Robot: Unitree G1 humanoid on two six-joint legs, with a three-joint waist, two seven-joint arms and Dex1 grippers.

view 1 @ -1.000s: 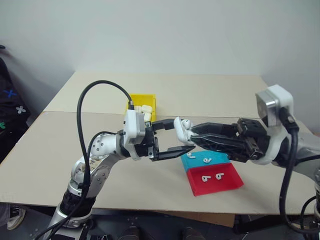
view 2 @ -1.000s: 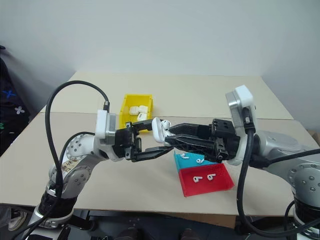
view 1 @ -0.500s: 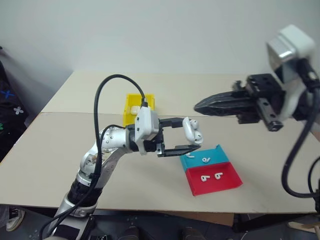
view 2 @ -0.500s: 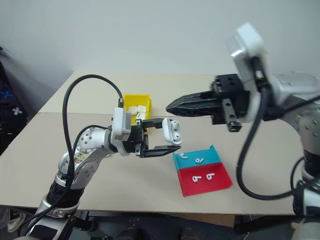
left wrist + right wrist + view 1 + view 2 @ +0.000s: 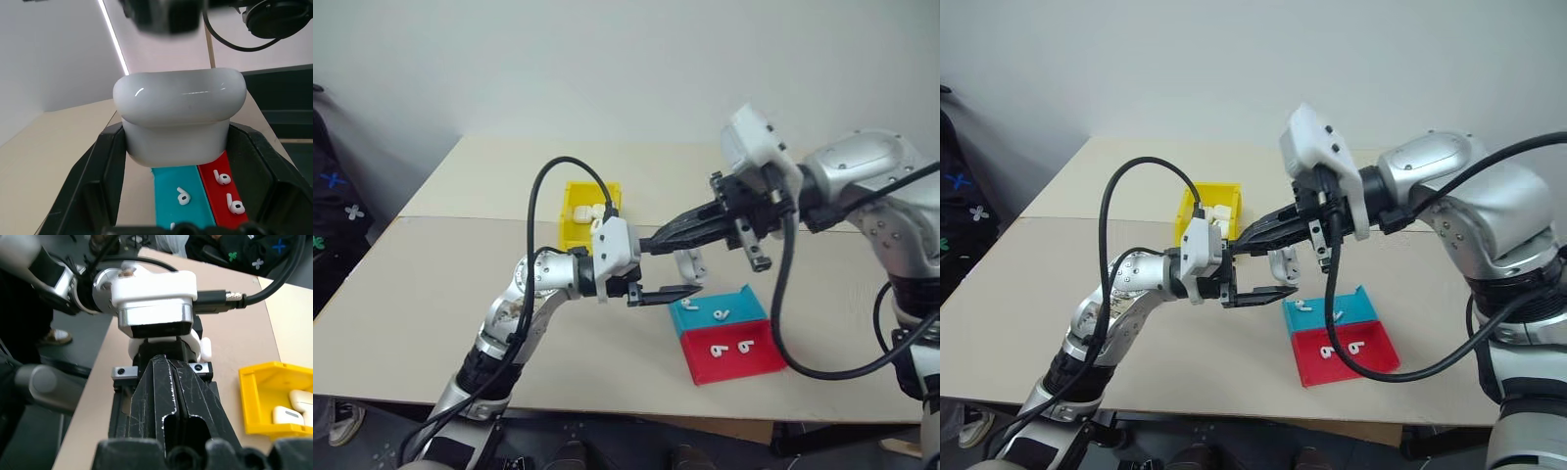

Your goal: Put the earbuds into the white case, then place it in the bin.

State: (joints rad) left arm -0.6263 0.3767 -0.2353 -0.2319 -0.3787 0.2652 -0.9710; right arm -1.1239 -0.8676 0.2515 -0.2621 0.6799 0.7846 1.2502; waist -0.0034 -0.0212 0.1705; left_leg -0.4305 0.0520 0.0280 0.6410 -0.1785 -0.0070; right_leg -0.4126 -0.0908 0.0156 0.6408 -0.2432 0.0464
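L gripper (image 5: 680,266) clamps the case (image 5: 689,264) mid-frame, above the tray (image 5: 729,338). R gripper (image 5: 656,242), fingers together, presses over its lid. Risk: push knocks case loose before it reaches the bin (image 5: 570,223), upper left of center.

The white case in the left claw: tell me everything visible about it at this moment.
The small glossy white plastic earbud case, a rounded pebble shape, has its lid open, with a step showing between the wider lid and the body. It is held above the table between the two black fingers of the left claw. The shut right claw points toward it from above. Below it lies the blue-and-red tray with loose earbuds.
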